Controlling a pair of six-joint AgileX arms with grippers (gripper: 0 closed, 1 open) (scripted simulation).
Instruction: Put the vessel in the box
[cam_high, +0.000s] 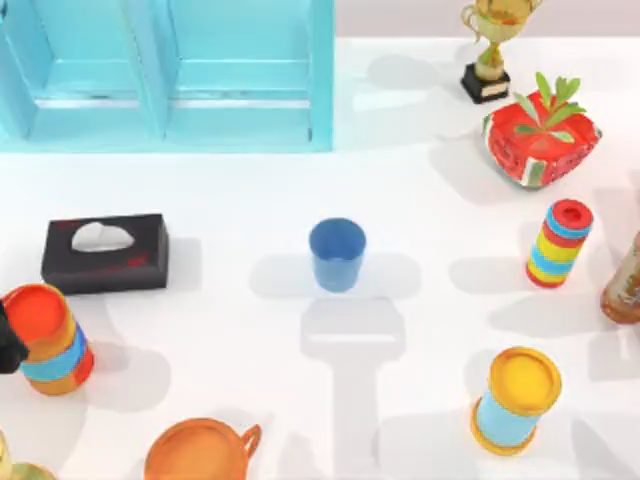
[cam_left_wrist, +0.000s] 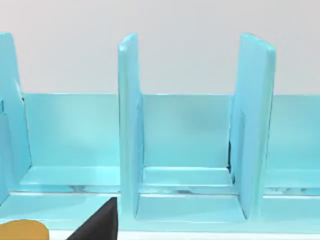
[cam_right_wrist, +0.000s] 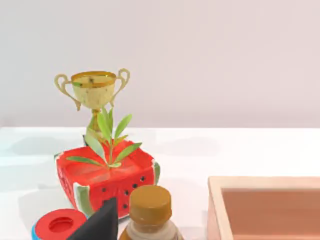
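The vessel, a small plain blue cup (cam_high: 337, 255), stands upright and alone at the middle of the table. Neither gripper is near it. An open-topped pinkish box (cam_right_wrist: 270, 210) appears in the right wrist view, beside a brown bottle (cam_right_wrist: 150, 212). A light blue divided box (cam_high: 165, 75) stands at the back left, and its compartments (cam_left_wrist: 187, 150) face the left wrist camera. A dark piece of my left gripper (cam_left_wrist: 97, 225) shows low in the left wrist view, with my left arm (cam_high: 8, 345) at the table's left edge. A dark piece of my right gripper (cam_right_wrist: 100, 222) shows in the right wrist view.
A black tissue box (cam_high: 105, 252) and a striped canister (cam_high: 50, 340) sit at the left, an orange handled cup (cam_high: 200, 450) at the front. On the right are a yellow-lidded canister (cam_high: 515, 400), a red-lidded canister (cam_high: 560, 243), a bottle (cam_high: 625, 285), a watermelon planter (cam_high: 540, 135) and a trophy (cam_high: 490, 50).
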